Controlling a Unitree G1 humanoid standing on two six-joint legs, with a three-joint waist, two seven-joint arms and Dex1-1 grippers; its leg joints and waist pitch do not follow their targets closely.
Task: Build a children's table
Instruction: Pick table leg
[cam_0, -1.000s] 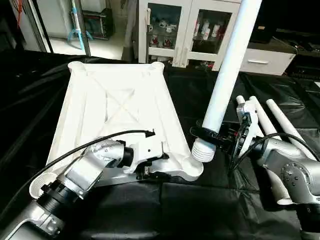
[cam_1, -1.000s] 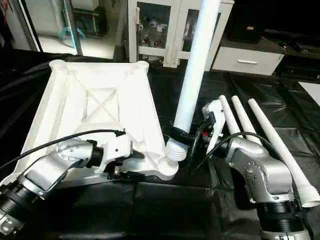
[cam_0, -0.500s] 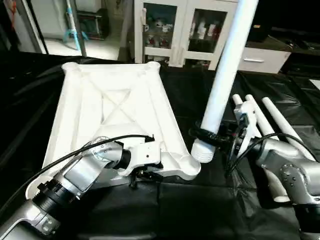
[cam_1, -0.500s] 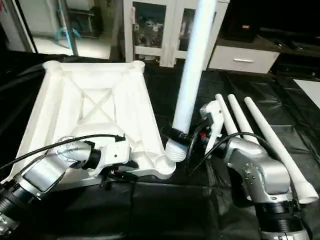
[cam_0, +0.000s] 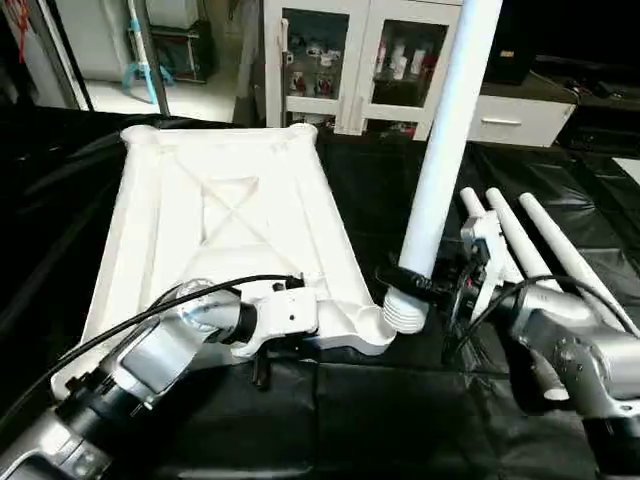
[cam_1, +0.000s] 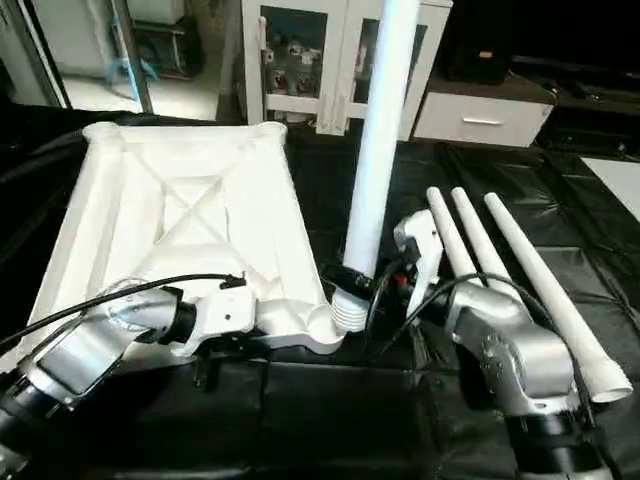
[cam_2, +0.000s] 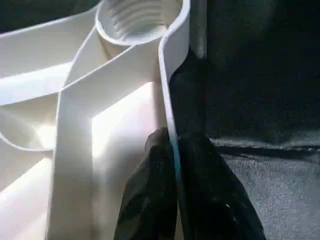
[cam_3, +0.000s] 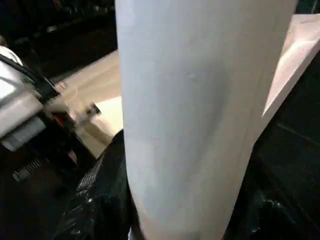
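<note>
The white tabletop (cam_0: 230, 210) lies upside down on black cloth, its X-ribs facing up. My left gripper (cam_2: 176, 165) is shut on its near rim wall, one black finger (cam_2: 150, 200) on each side. Just beyond it along that wall is the threaded corner socket (cam_2: 140, 20). My right gripper (cam_0: 405, 282) is shut on a white leg (cam_0: 440, 160) and holds it nearly upright. The leg's threaded end (cam_0: 404, 312) hangs right beside the near right corner socket (cam_0: 372, 325), touching or almost touching its outer side. In the right wrist view the leg (cam_3: 195, 110) stands between the fingers (cam_3: 100, 200).
Three more white legs (cam_1: 540, 270) lie side by side on the cloth to the right, behind my right forearm (cam_0: 570, 350). A glass-door cabinet (cam_0: 340, 60) and a white drawer unit (cam_0: 515, 118) stand behind the work area.
My left gripper has closed onto the tabletop's near rim. The held leg's threaded end is still beside the near right corner socket. The camera has shifted slightly.
</note>
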